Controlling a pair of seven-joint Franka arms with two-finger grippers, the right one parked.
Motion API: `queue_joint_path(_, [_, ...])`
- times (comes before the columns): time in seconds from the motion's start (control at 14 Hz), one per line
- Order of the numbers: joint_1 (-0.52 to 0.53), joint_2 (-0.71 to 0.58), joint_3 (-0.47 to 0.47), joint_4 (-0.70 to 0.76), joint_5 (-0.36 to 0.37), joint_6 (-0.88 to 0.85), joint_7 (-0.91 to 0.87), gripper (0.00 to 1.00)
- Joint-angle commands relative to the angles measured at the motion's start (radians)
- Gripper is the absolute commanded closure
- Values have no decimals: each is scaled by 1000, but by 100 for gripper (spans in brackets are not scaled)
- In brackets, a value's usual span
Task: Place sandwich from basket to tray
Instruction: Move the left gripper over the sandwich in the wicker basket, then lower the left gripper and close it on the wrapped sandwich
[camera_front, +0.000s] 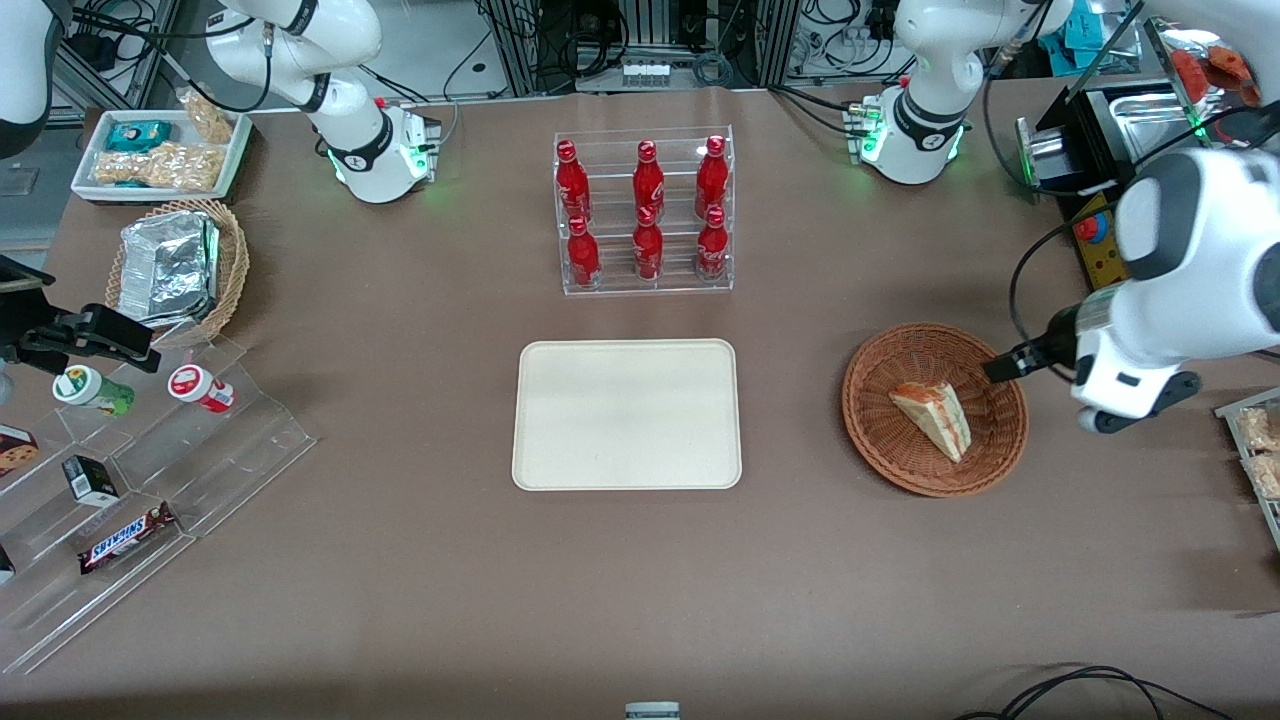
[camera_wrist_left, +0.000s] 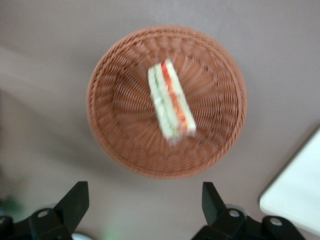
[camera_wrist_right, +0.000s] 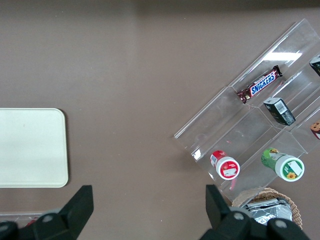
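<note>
Pincer (camera_wrist_left: 142, 207) hangs spread wide over the basket's edge, pinching nothing. One cream tray (camera_front: 627, 414) sits bare mid-surface, one reddish basket (camera_front: 935, 408) beside it, toward the working arm's end. One sandwich (camera_front: 934, 417) lies inside the basket. Six red bottles (camera_front: 645, 212) too.

We see a brown tabletop (camera_front: 400, 560) under even light, with a clutter of cables (camera_front: 660, 40) and metal racks along its back edge.

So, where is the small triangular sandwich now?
The triangular sandwich lies in the round reddish-brown wicker basket, toward the working arm's end; the open gripper hovers above.
</note>
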Motion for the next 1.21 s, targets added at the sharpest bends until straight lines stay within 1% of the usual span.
queue_joint_path(0.0, [1, -43, -1, -205, -17, 251, -77, 0])
queue_joint_path(0.29, [-4, -3, -2, -365, -17, 550, -145, 0])
queue_joint_path(0.36, [-4, 14, -2, -373, -17, 574, -157, 0])
queue_joint_path(0.5, [-4, 34, -2, -371, -17, 577, -191, 0])
queue_joint_path(0.79, [-4, 66, -2, -368, -17, 577, -203, 0])
queue_joint_path(1.14, [-4, 52, -2, -338, -17, 567, -215, 0])
